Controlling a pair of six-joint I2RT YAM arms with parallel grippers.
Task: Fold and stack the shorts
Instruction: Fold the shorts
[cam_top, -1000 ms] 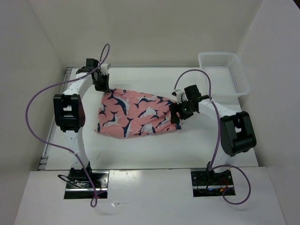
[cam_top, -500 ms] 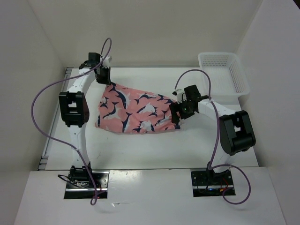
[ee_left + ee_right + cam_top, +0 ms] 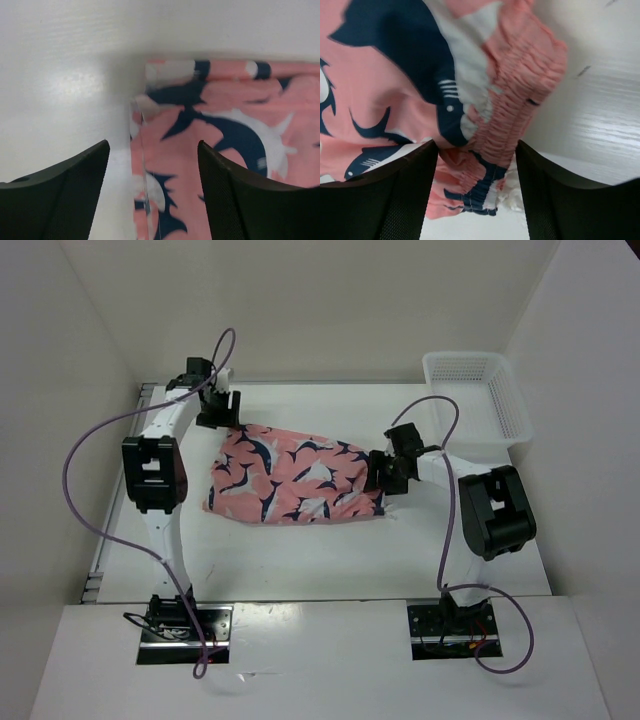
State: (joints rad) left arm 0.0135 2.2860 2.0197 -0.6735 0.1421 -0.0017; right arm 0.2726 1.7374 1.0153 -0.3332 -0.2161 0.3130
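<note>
At opposite edges of the shorts (image 3: 290,480), left claw (image 3: 152,150) and right claw (image 3: 477,147) stand apart.

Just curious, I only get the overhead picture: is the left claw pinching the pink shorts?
Observer: No. Its wrist camera shows the left gripper open over the table, with an edge of the shorts lying unpinched between the fingers.
Operator: And the right claw?
Observer: The right gripper is open too, with a finger on either side of the elastic waistband.
Operator: Is that waistband flat?
Observer: No, the right wrist view shows it bunched and curled over itself.
</note>
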